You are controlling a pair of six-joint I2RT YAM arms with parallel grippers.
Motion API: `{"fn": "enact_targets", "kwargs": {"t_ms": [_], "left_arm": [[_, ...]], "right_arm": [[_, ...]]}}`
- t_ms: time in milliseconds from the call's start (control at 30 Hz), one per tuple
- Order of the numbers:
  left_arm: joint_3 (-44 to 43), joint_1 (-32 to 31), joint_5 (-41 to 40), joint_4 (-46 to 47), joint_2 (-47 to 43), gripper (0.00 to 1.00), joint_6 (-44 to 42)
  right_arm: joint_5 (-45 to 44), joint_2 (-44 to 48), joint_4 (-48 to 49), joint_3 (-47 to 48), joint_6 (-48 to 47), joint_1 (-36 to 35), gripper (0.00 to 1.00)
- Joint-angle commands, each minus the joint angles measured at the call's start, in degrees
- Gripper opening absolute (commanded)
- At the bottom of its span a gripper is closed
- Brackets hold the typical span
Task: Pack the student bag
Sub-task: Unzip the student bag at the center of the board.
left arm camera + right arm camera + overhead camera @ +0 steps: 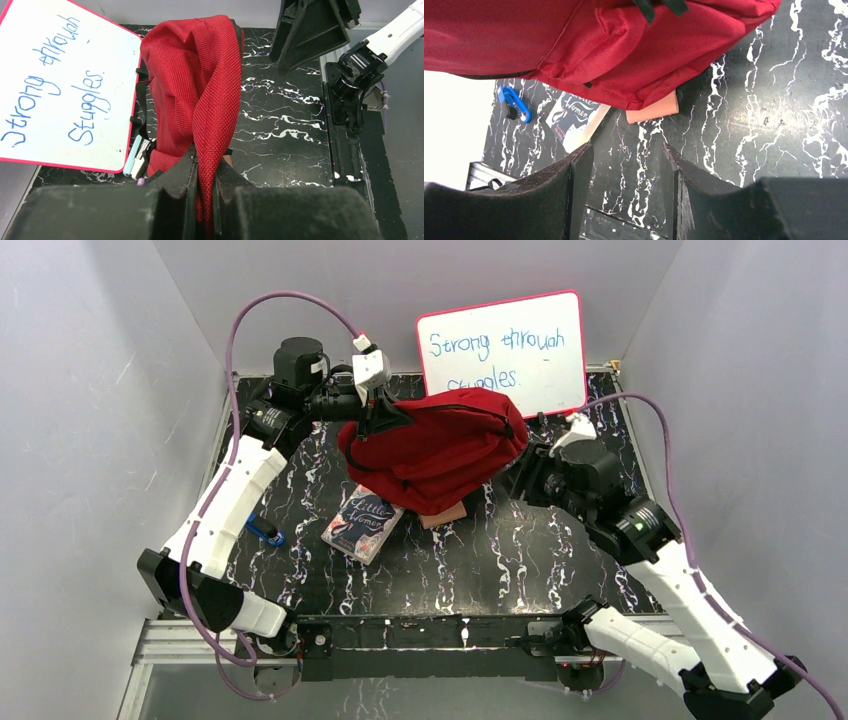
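- The bag (440, 445) sits at the middle back of the surface (540, 560), just before the whiteboard (503, 350).
- The book (362, 523) lies before the bag's left half, its far corner under the bag.
- The wallet (447, 516) lies right of the book, partly under the bag.
- The clip (265, 531) lies left of the book, apart from it.
- The left end effector (205, 172) is on the bag's left end; the right end effector (626, 160) is beside its right end.

The backpack (200, 75) was made of coarse woven red cloth, matt throughout. The table (285, 125) was surfaced in black, white-veined marble-look sheet with a faint sheen. The whiteboard (115, 65) was smooth and glossy, framed in red plastic. The book (362, 523) was bound in printed paper. The clip (514, 102) was of shiny blue plastic. The fingers (574, 190) of the right gripper (626, 150) were formed in matt, grainy black plastic.
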State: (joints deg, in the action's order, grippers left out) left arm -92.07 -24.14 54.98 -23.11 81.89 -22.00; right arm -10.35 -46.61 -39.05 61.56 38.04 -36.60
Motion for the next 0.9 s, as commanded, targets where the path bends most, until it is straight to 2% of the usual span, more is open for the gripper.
{"fn": "enact_targets", "kwargs": {"t_ms": [0, 133, 300, 467, 667, 767, 867], "left_arm": [[0.83, -0.20, 2.25, 1.40, -2.62, 0.00, -0.57], [0.94, -0.20, 2.48, 1.73, -2.70, 0.00, -0.52], [1.60, -0.20, 2.30, 1.95, -3.18, 0.00, -0.45], [1.90, -0.20, 2.10, 2.02, -3.73, 0.00, -0.33], [1.77, -0.20, 2.21, 2.08, -3.94, 0.00, -0.17], [1.63, -0.20, 2.53, 2.26, -3.78, 0.00, 0.01], [1.34, -0.20, 3.37, 2.50, -3.35, 0.00, 0.34]], "right_arm": [[3.92, -3.32, 5.63, 5.10, -6.93, 0.81, 0.58], [13.57, -6.55, 4.71, 8.04, -12.77, 6.88, 0.58], [36.57, -8.34, 5.24, 6.92, -16.74, 24.15, 0.57], [49.95, -8.57, 4.15, 5.24, -21.03, 39.11, 0.55], [59.73, -7.06, 15.04, -0.07, -17.39, 41.43, 0.52], [65.85, -6.75, 20.36, -1.38, -15.82, 41.46, 0.53], [66.54, -6.97, 25.36, -3.41, -12.86, 41.44, 0.57]]}}
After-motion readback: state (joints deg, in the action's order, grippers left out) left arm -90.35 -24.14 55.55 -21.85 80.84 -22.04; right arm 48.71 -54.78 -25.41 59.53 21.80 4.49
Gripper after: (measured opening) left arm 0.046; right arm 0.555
